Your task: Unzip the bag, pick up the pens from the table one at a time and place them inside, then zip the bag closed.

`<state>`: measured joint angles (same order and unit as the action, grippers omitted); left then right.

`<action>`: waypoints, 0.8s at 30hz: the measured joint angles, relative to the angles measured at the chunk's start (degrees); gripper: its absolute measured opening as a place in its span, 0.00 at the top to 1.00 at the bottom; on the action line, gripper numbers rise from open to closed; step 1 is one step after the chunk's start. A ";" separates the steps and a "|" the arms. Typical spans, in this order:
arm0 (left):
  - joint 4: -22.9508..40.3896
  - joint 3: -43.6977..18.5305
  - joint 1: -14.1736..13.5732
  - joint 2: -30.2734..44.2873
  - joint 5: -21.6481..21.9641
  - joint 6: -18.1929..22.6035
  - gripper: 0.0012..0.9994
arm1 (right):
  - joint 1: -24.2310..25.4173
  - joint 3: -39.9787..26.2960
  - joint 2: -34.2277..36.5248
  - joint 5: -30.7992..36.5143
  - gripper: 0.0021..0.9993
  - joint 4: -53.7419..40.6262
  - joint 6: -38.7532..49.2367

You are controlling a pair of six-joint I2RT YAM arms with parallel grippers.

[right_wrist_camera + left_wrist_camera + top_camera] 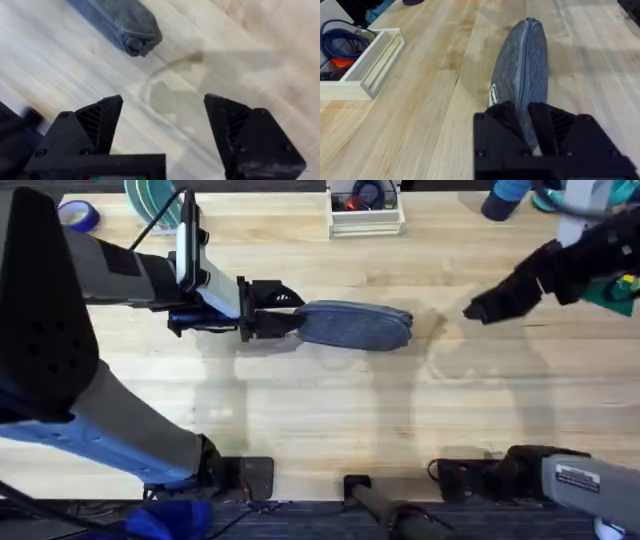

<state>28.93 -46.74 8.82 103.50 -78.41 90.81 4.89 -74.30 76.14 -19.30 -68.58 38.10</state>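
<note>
The blue-grey bag (355, 325) lies lengthwise in the middle of the table (330, 410), and its zipper (524, 60) looks closed along the top. My left gripper (290, 320) is shut on the bag's left end; in the left wrist view its black fingers (502, 117) pinch the fabric on both sides of the zipper. My right gripper (488, 307) hovers open to the right of the bag, a short gap from it. In the right wrist view the bag's right end (132, 27) lies beyond the spread fingertips (107, 112). The pens are out of view.
A white tray (367, 218) holding cables stands at the back centre, also seen in the left wrist view (370, 75). A blue tape roll (78, 215) and a teal object (150, 195) sit at the back left. Bare wood stretches in front of the bag.
</note>
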 joint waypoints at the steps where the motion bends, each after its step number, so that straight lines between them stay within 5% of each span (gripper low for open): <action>1: 0.00 0.00 0.00 0.00 -0.02 -0.03 0.87 | 0.00 0.00 0.00 0.03 0.01 0.02 2.77; 3: -0.04 0.00 0.00 0.00 -0.02 0.03 0.95 | 0.00 0.00 0.00 0.05 0.00 0.00 7.35; 17: -0.03 0.00 0.00 0.00 0.00 0.02 0.96 | 0.00 0.00 0.00 0.03 0.00 1.71 17.16; 24: -0.04 0.00 0.00 0.00 0.00 0.03 0.96 | 0.00 0.00 0.00 -5.54 0.00 -3.57 33.56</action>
<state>28.88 -46.74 8.82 103.50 -78.41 90.84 4.89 -74.30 76.14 -24.84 -72.15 71.66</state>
